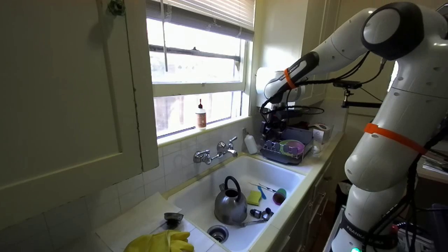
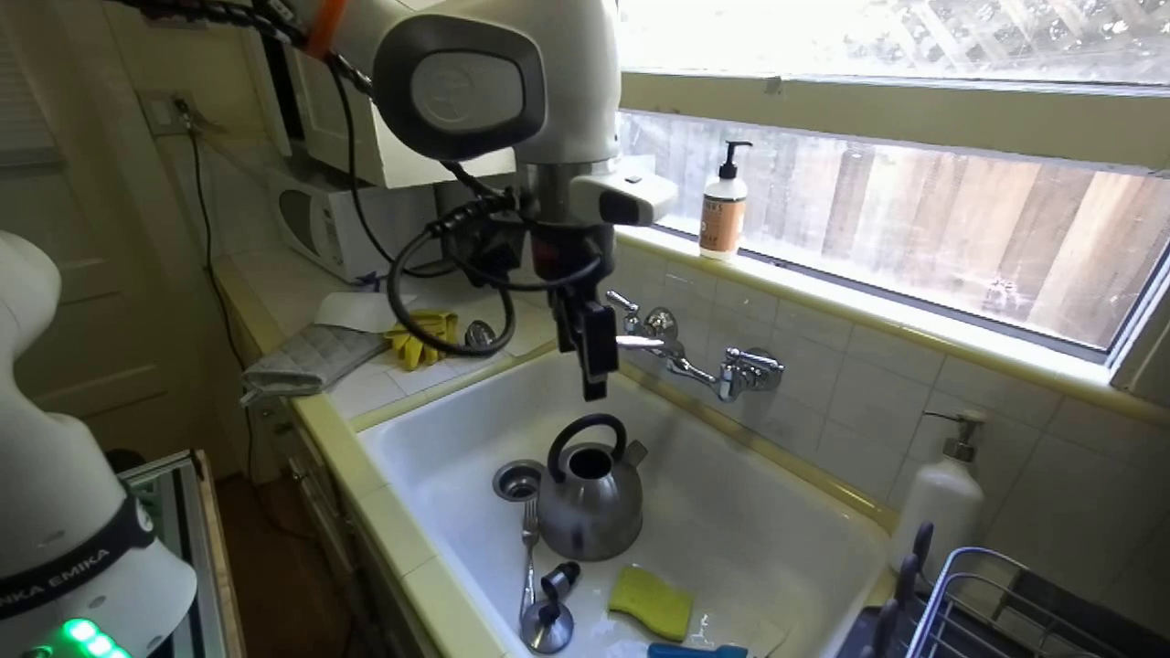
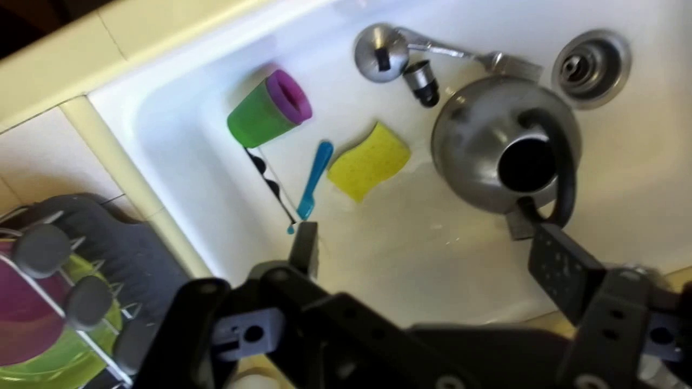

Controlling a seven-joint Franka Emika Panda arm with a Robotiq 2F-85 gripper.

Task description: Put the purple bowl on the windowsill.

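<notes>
Jaws spread wide above the sink (image 2: 759,530). The purple bowl (image 3: 27,324) sits in the rack (image 3: 135,259), a bottle (image 2: 723,219) on the windowsill (image 2: 914,318).

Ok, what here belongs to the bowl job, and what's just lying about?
For the job: purple bowl, in the dish rack; windowsill; gripper, open.

Lying about: kettle, yellow sponge, green cup, fork in the sink; yellow gloves; orange-labelled bottle.

A steel kettle (image 2: 590,514) stands in the white sink (image 2: 749,539) near the drain (image 3: 592,67), a fork (image 2: 530,539) between it and the front edge. A green cup (image 3: 253,116) lies on its side near the front corner nearest the dish rack (image 3: 157,256), with a yellow sponge (image 3: 370,162) between cup and kettle. Yellow gloves (image 1: 159,241) lie on the counter (image 2: 361,395) beyond the edge farthest from the rack.
</notes>
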